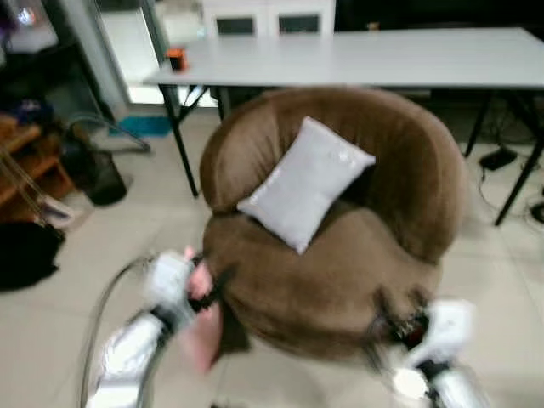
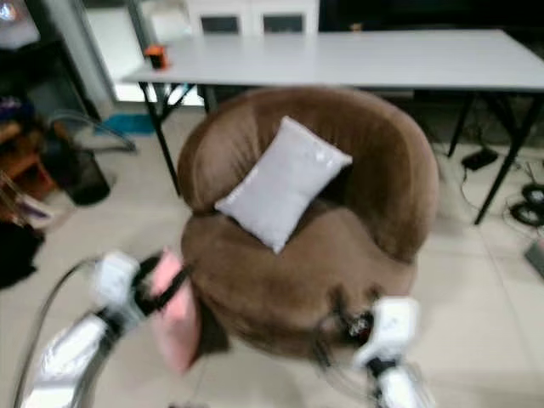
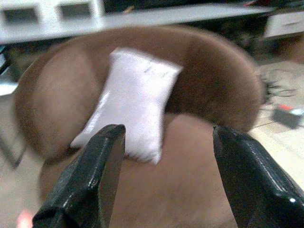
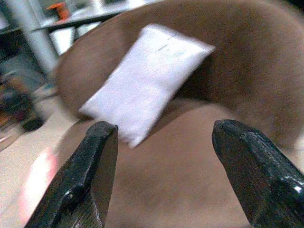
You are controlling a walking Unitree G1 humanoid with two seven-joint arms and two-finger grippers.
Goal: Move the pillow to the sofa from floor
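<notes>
A pink pillow (image 1: 202, 338) leans against the left front of the round brown sofa (image 1: 340, 280), on the tiled floor. My left gripper (image 1: 206, 287) hovers at the pink pillow's top edge, in front of the sofa's left side. In the left wrist view its fingers (image 3: 95, 175) stand open with nothing between them. A grey pillow (image 1: 306, 181) rests tilted against the sofa's backrest. My right gripper (image 1: 395, 325) is at the sofa's front right edge, open and empty, with its fingers (image 4: 85, 175) pointing over the seat toward the grey pillow (image 4: 142, 80).
A long white table (image 1: 365, 59) with black legs stands behind the sofa, an orange object (image 1: 175, 58) on its left end. A black bin (image 1: 104, 174) and a wooden shelf (image 1: 30, 166) are at the left. Cables and a plug (image 1: 497, 158) lie on the floor at the right.
</notes>
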